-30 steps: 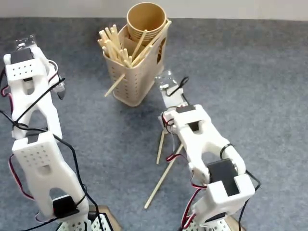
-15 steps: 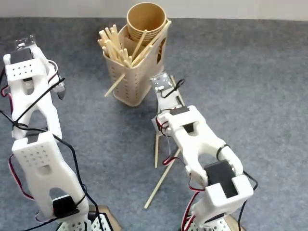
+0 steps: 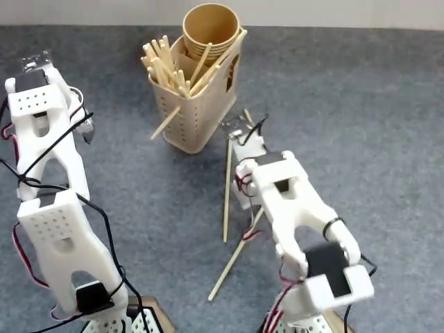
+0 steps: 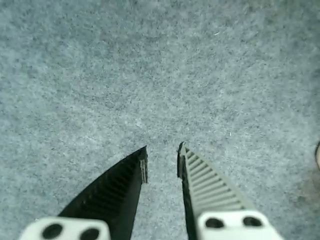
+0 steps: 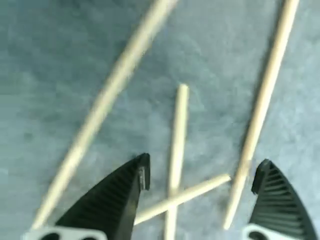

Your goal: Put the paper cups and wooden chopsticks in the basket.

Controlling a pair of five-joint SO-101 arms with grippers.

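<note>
right gripper [image 5: 202, 165] hangs spread wide above loose chopsticks [image 5: 177, 135], one between its jaws, likely lined up to pinch; left gripper [image 4: 161, 152], slightly parted, empty, hovers over table [image 4: 150, 60].

The right arm [image 3: 288, 198] has swung sideways — the chopstick [image 3: 226, 194] beside it now lies uncovered.

The right arm [image 3: 291, 201] hides the far end of one chopstick [image 3: 236, 257].
</note>
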